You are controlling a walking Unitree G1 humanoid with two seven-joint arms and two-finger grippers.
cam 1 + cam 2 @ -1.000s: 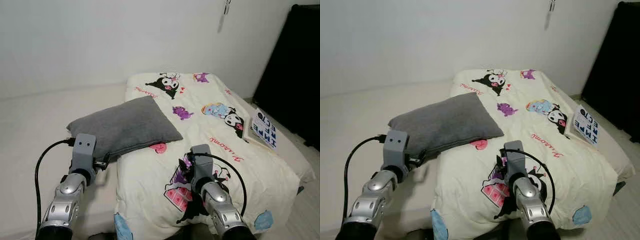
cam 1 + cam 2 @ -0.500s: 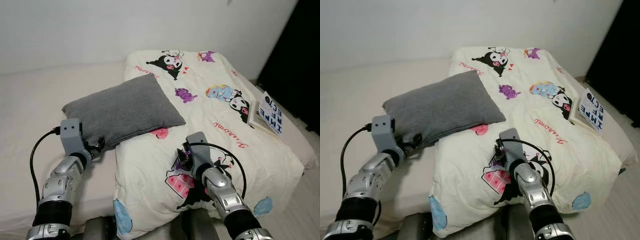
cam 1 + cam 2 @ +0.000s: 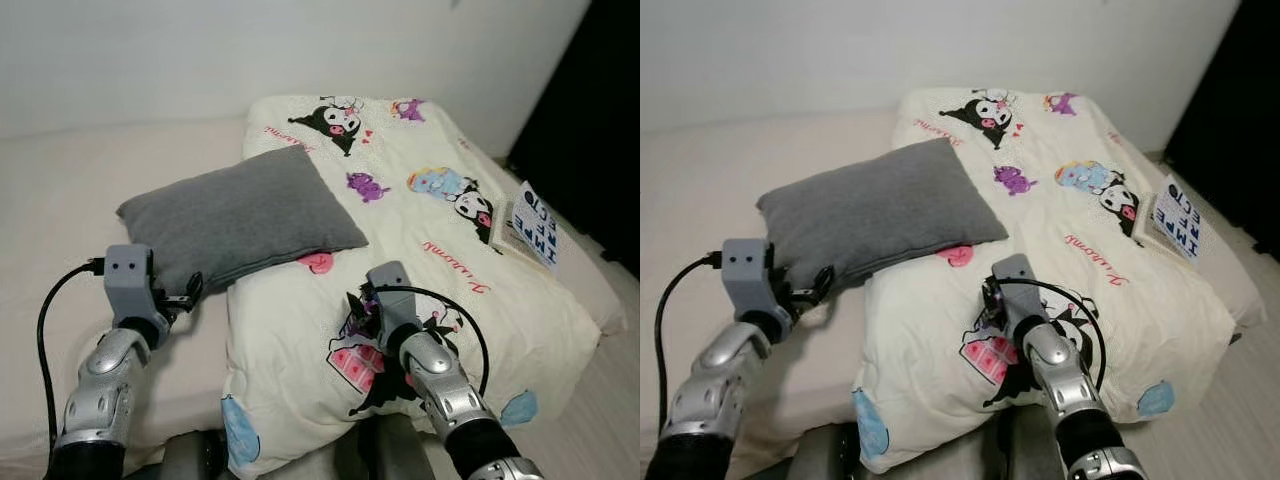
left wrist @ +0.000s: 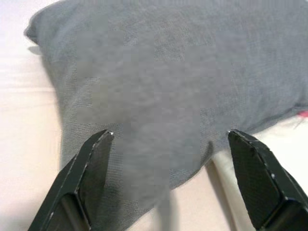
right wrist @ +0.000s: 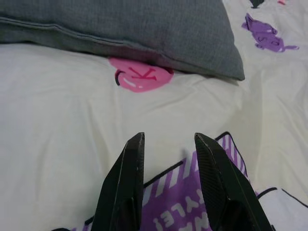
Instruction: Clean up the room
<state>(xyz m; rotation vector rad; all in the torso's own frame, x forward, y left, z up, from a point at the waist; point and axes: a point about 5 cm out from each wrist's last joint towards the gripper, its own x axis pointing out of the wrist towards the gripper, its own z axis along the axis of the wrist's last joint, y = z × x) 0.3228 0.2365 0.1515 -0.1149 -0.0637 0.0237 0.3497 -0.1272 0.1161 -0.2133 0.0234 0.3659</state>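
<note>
Left gripper (image 4: 168, 159): fingers spread wide, pillow (image 4: 183, 72) just ahead between them. Right gripper (image 5: 168, 159): fingers slightly parted over blanket (image 5: 57, 120). Advance left until fabric fills the gap, then pinch.

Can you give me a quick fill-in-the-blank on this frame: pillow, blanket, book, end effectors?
1. The pillow on the bed is ____ in colour.
2. The left end effector has its fingers spread ____ just in front of the pillow's near edge.
3. The pillow's right part lies on top of the cartoon-printed ____.
4. The book rests near the blanket's ____ edge.

Missing words: grey; open; blanket; right
</note>
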